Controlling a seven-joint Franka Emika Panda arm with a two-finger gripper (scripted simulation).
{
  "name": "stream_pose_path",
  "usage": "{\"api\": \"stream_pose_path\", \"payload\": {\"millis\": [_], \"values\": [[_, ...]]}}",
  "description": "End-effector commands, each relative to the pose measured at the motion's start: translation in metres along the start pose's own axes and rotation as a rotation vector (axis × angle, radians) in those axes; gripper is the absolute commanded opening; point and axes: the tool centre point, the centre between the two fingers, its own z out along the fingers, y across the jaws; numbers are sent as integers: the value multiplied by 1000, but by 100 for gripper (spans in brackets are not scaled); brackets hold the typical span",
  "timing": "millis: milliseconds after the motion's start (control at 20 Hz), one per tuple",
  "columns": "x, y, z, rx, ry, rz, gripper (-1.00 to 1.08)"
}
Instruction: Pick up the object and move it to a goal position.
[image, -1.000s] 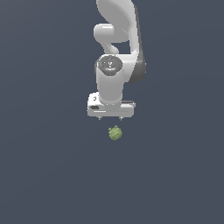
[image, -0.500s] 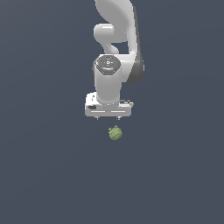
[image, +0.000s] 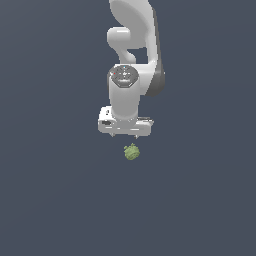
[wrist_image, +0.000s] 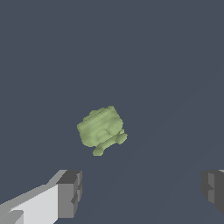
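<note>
white two-finger gripper (image: 125, 134) spread wide, holding nothing; small bumpy light-green lump with leafy top (image: 131, 152) on the grey floor just below, offset. centre over lump, descend straight, then close

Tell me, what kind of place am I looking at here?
Likely a computer simulation, not a real room: a featureless slate-grey floor, a smooth white robot arm with an open gripper, and one blocky light-green lump.

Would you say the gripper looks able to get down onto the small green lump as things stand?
Probably yes. The gripper hangs above the green lump with its jaws wide apart, and the wrist view shows the lump lying alone on bare floor, ahead of the fingers. Nothing blocks the way, though it may need a small shift.
</note>
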Motion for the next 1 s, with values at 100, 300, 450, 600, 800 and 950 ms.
{"api": "stream_pose_path", "payload": {"millis": [100, 300, 450, 600, 800, 950], "values": [[2, -3, 5, 5, 4, 83, 100], [3, -7, 10, 10, 8, 182, 100], [5, -10, 15, 14, 12, 262, 100], [6, -13, 19, 18, 15, 343, 100], [8, -17, 25, 24, 19, 450, 100], [9, -20, 30, 28, 22, 531, 100]]}}
